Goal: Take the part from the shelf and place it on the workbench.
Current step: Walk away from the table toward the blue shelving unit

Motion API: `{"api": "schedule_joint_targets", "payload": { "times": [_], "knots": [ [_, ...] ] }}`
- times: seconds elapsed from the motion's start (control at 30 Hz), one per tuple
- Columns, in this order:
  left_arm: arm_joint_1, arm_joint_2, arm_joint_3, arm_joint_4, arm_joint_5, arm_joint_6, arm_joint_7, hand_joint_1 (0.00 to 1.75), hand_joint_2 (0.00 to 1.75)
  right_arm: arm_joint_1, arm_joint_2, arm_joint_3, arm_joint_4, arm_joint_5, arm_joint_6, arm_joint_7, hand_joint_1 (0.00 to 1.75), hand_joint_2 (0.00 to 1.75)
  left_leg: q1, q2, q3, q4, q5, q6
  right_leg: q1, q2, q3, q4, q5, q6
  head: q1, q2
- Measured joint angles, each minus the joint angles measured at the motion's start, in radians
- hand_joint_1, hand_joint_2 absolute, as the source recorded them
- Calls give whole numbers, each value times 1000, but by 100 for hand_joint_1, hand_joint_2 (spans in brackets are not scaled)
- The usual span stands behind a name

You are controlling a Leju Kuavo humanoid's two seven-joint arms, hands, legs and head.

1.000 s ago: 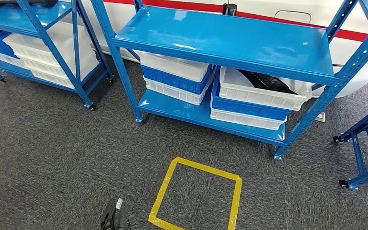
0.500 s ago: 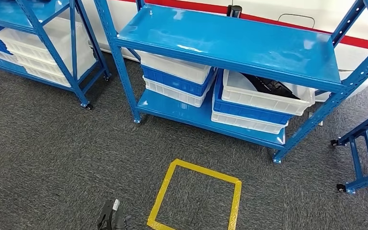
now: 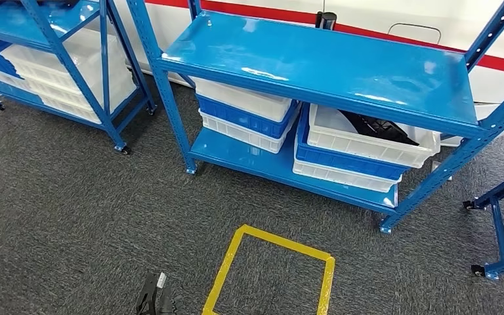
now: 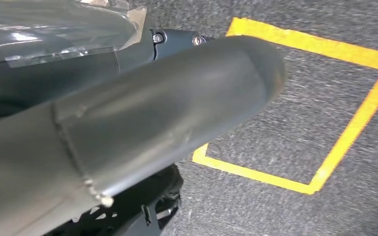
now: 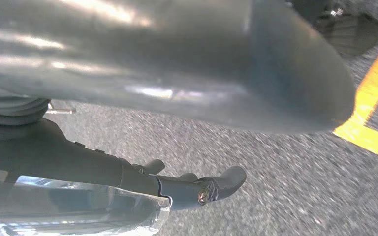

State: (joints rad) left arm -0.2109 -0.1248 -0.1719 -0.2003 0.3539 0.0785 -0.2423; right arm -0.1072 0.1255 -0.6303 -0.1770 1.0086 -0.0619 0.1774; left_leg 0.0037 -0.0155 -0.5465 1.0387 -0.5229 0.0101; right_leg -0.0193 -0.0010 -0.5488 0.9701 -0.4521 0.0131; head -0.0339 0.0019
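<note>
No legible text, labels, brands or numbers appear. The only marking is a yellow tape square [image 3: 272,272] on the floor, in front of the blue shelf [image 3: 328,59].

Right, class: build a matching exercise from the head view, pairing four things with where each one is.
Things:
1. black part
2. tape square
3. top shelf
4. blue crate

Places:
A. on the carpet
B. bare, above the crates
C. in the right stack's top white crate
D. between two white crates, left stack

Pairs: 1-C, 2-A, 3-B, 4-D
</note>
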Motion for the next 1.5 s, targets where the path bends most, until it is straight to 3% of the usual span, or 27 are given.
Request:
{"api": "schedule_joint_targets", "payload": {
  "times": [0.1,0.13,0.17,0.2,0.23,0.3,0.33,0.43,0.5,0.57,0.63,0.67,0.7,0.73,0.8,0.87,0.93,1.03,1.1,1.17,1.2,1.23,1.3,1.37,1.43,1.5],
  "knots": [
    [2,1,0,0,1,1,0,0,0,-1,1,0,0,2,1,0,0,0,7,7,-114,201,-79,-15,-3,0,16,-3,-11,-13,-5,0],
    [4,1,1,1,1,1,0,0,0,0,1,0,0,2,1,0,0,0,10,8,-145,240,-79,-19,-3,0,22,-2,-17,-14,-5,0],
    [5,1,1,1,1,1,0,0,0,0,1,0,0,3,2,0,0,0,12,9,-157,241,-60,-21,-4,0,28,-2,-23,-12,-5,0],
    [5,2,1,1,1,1,0,0,0,1,2,0,0,3,2,0,0,0,14,10,-151,207,-25,-22,-6,1,36,-2,-29,-9,-5,0],
    [6,2,1,1,1,1,0,0,0,1,2,0,0,3,2,0,0,0,17,13,-123,131,26,-22,-7,1,46,-2,-37,-4,-6,0],
    [4,2,1,1,1,1,0,0,0,0,2,0,0,3,2,0,0,0,14,15,-65,3,80,-18,-5,2,59,-3,-54,10,-7,0],
    [4,2,1,1,1,1,0,0,0,-1,2,0,0,4,2,0,0,0,11,15,-46,-37,90,-13,-3,2,63,-5,-61,17,-7,0],
    [4,2,1,0,3,2,0,0,0,-2,2,0,0,5,2,0,0,0,5,11,-38,-45,79,9,-4,0,73,-16,-68,34,-7,0],
    [4,2,2,0,4,2,-1,0,0,-3,2,0,0,5,2,0,0,0,8,10,-24,-55,81,22,-4,-1,69,6,-81,40,-5,0],
    [3,2,2,0,4,2,-1,0,0,-4,2,0,0,6,2,0,0,0,9,10,-12,-60,79,34,-4,-1,18,109,-122,35,-1,0],
    [3,1,2,0,4,2,-1,0,0,-2,2,0,0,6,2,0,0,0,7,10,-4,-60,72,41,-2,-1,-69,253,-167,30,2,0],
    [4,1,2,0,4,2,-1,0,0,0,2,0,0,6,2,0,0,0,5,9,0,-61,67,43,-2,-1,-106,302,-175,31,2,0],
    [4,1,2,0,4,2,-1,0,0,1,1,0,0,6,3,0,0,0,3,6,5,-60,62,44,-1,-1,-125,312,-164,36,3,0],
    [5,1,2,0,4,3,-1,0,0,2,1,0,0,7,3,0,0,0,1,3,13,-60,56,44,-1,-1,-127,286,-137,42,4,0],
    [5,1,2,0,4,3,-1,0,0,3,0,0,0,7,3,0,0,0,-1,-1,29,-61,43,42,4,-1,-84,142,-51,49,5,0],
    [4,0,2,1,4,2,0,0,0,2,-1,0,0,8,3,0,0,0,-7,-4,38,-60,27,33,12,0,-39,31,8,38,5,0],
    [4,-1,3,1,4,2,0,0,0,2,-1,0,0,9,4,1,0,0,-9,-6,43,-63,16,23,17,2,-26,12,18,20,5,0],
    [2,0,3,0,4,2,0,0,0,-1,-1,0,0,9,4,1,0,0,-5,-2,39,-38,-7,7,6,3,-14,2,16,2,2,0],
    [2,1,3,0,4,2,0,0,0,-2,0,-1,0,9,4,1,0,0,-1,2,-15,71,-57,-4,1,3,-3,-3,9,-9,-3,0],
    [5,1,3,1,4,2,0,0,0,-1,0,-1,0,9,4,1,0,0,3,6,-100,206,-103,-12,1,2,7,-3,-2,-15,-4,0],
    [7,1,3,1,4,2,0,0,0,-1,0,-1,0,9,4,1,0,0,5,8,-128,233,-96,-14,0,3,15,-3,-9,-15,-5,0],
    [8,1,3,1,4,2,0,0,0,0,0,-1,0,9,4,1,0,0,7,9,-137,226,-71,-14,0,3,24,-3,-16,-14,-5,0],
    [9,3,3,1,5,2,0,0,0,1,1,-1,0,9,4,1,0,0,9,12,-102,114,17,-12,-1,5,45,-3,-31,-9,-5,0],
    [8,3,3,1,5,2,0,0,0,-1,1,-1,0,9,4,1,0,0,7,14,-53,-2,72,-5,0,6,57,-5,-44,0,-4,0],
    [6,3,3,1,5,2,0,0,0,-3,2,-1,0,9,4,1,0,0,2,13,-33,-46,76,7,4,6,69,-8,-54,13,-4,0],
    [6,3,3,1,6,3,0,0,0,-3,1,-1,0,9,4,1,0,0,0,10,-20,-56,71,24,5,6,81,-3,-54,28,-3,0]
  ]
}}
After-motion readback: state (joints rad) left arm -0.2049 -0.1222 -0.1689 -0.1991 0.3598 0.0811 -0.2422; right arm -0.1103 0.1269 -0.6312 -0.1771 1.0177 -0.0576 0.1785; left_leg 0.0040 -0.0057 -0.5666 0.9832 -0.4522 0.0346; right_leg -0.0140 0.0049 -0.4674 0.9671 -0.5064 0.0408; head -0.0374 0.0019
